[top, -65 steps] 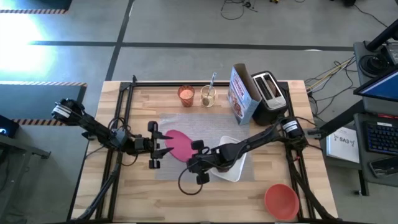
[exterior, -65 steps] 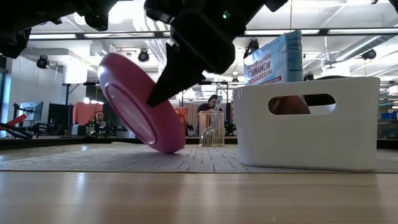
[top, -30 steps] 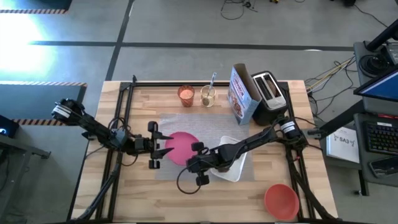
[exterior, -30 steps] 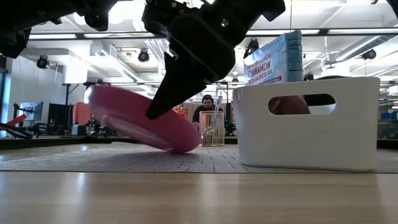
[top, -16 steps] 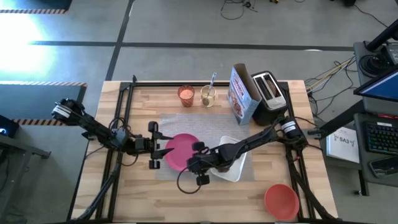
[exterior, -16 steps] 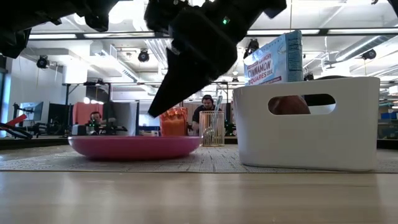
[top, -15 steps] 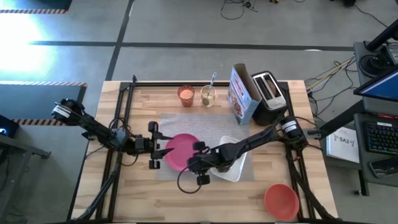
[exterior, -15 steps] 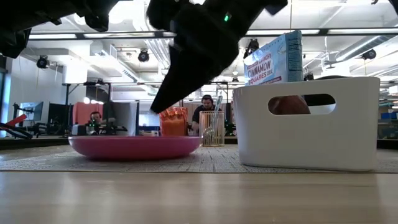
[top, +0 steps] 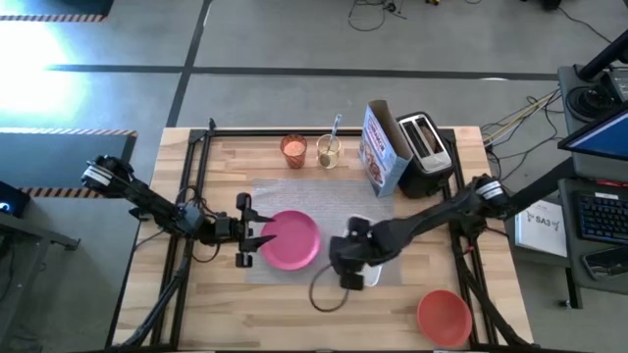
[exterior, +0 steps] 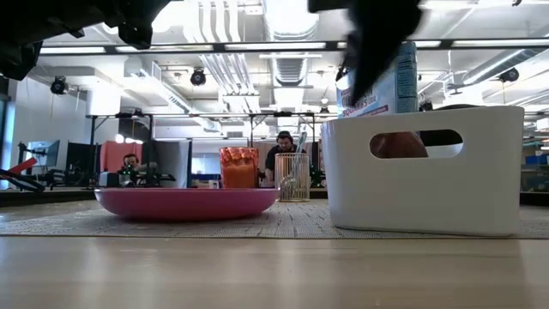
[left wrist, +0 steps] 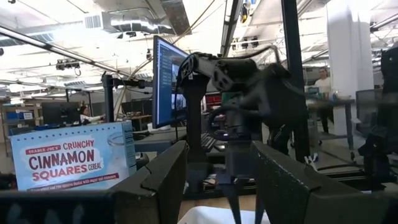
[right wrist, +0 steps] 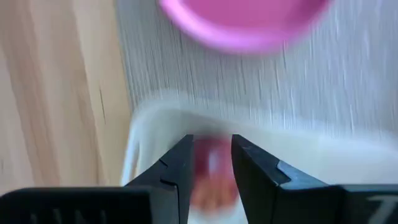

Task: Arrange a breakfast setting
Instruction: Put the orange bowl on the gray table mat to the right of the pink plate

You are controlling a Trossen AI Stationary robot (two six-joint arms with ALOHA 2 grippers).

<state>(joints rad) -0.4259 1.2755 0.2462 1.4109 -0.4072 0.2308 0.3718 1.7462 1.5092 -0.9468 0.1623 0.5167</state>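
Note:
The pink plate lies flat on the grey mat. My left gripper is held part open high above the plate's left rim, with nothing between its fingers. My right gripper hangs above the white bin, pointing steeply down, its fingers a little apart and holding nothing. A red apple lies inside the bin below it. The orange cup and a glass holding the spoon stand at the far edge. The orange-red bowl sits near the front right corner.
A cereal box and a black toaster stand at the far right of the table. A black frame runs along the table's left side. Bare wood lies in front of the mat.
My right gripper has let go of the pink plate, which tipped down from a slant and now lies flat on the mat. The gripper then rose, rolled, and swung toward the table's right, over the white bin.

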